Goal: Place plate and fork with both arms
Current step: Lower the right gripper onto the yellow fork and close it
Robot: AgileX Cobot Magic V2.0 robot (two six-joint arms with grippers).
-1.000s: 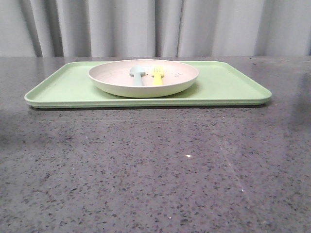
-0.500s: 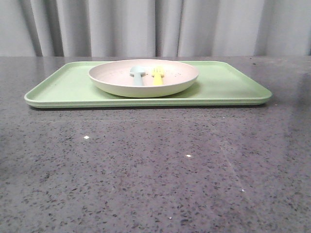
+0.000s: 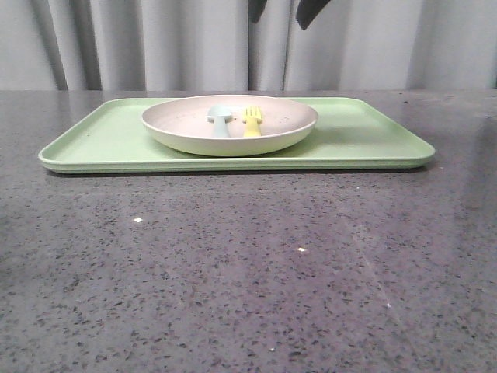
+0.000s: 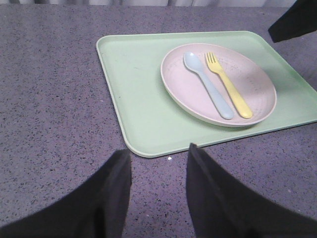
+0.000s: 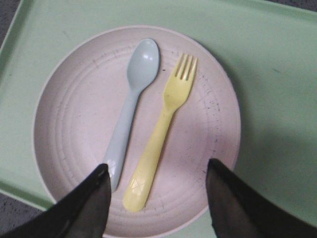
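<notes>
The plate (image 3: 194,136) sits on a light-green tray (image 3: 365,140), left of the tray's middle. The yellow fork (image 3: 252,122) lies flat inside it. From above, the fork (image 5: 163,129) and plate (image 5: 74,114) fill the right wrist view. My right gripper (image 5: 158,168) hangs open above the plate, the fork's handle end showing between its fingers. Its fingertips (image 3: 311,12) poke into the top of the front view. My left gripper (image 4: 158,156) is open over the bare table, short of the tray's near corner, with plate (image 4: 188,89) and fork (image 4: 230,87) beyond.
A pale blue spoon (image 5: 131,104) lies in the plate beside the fork, almost parallel to it. The tray (image 4: 138,99) rests on a dark speckled table (image 3: 248,272). A grey curtain (image 3: 155,47) hangs behind the table's far edge.
My right gripper's fingertips have come into the top of the front view, above the plate. Plate, fork, spoon and tray have not moved.
</notes>
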